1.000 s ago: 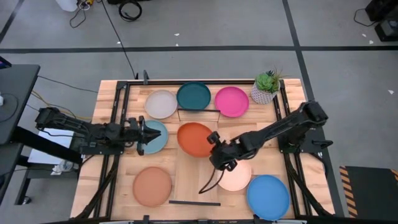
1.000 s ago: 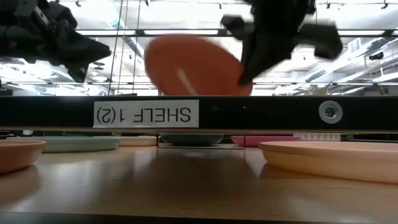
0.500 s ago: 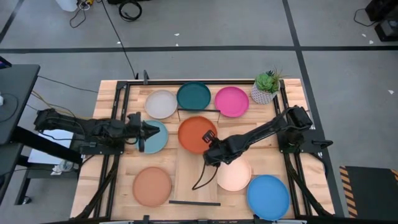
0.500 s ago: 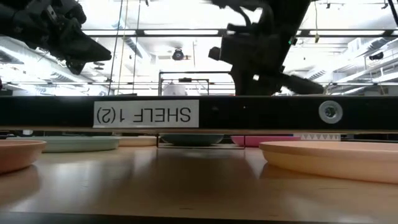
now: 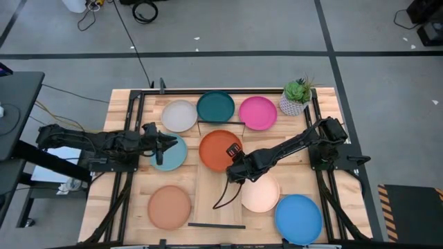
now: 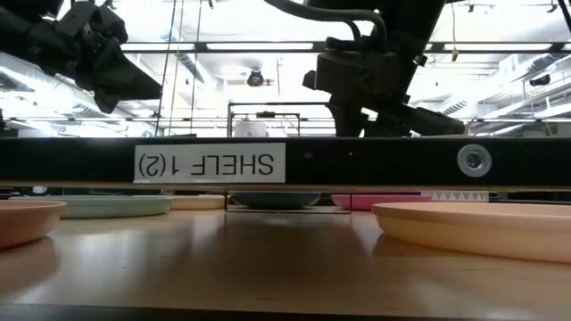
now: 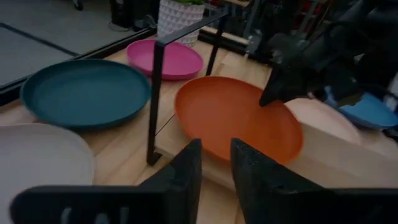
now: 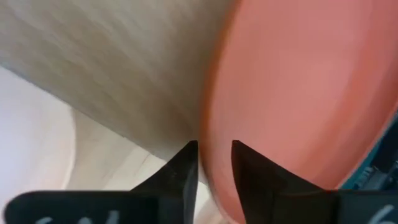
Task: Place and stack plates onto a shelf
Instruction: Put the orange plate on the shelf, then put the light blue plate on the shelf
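Observation:
The orange plate (image 5: 219, 149) lies flat on the far half of the light-wood shelf plank (image 5: 220, 197), just near of its black wire bracket (image 5: 221, 123). My right gripper (image 5: 235, 164) is at the plate's near right rim and opening around it. It also shows in the left wrist view (image 7: 273, 93). My left gripper (image 5: 166, 142) hovers partly open and empty over the light blue plate (image 5: 173, 155), left of the shelf, pointing at the orange plate (image 7: 236, 118). My right gripper is letting go of the orange plate's rim (image 8: 208, 146) between its two fingers, on the plate's near right side. The fingers slant down from the table's right. The plate lies flat with its underside on the shelf plank (image 8: 124, 74).
On the slatted table lie the pale grey (image 5: 179, 115), dark teal (image 5: 215, 106) and magenta (image 5: 257, 113) plates at the far side. The terracotta (image 5: 169, 207), cream (image 5: 261, 194) and bright blue (image 5: 298, 218) plates lie at the near side. A potted plant (image 5: 296, 97) stands at the far right.
My right gripper has gone down and toward the table's far side with the orange plate. The plate was lifted and tilted a second ago and now lies flat on the shelf plank. My left gripper has gone a little toward the table's far side.

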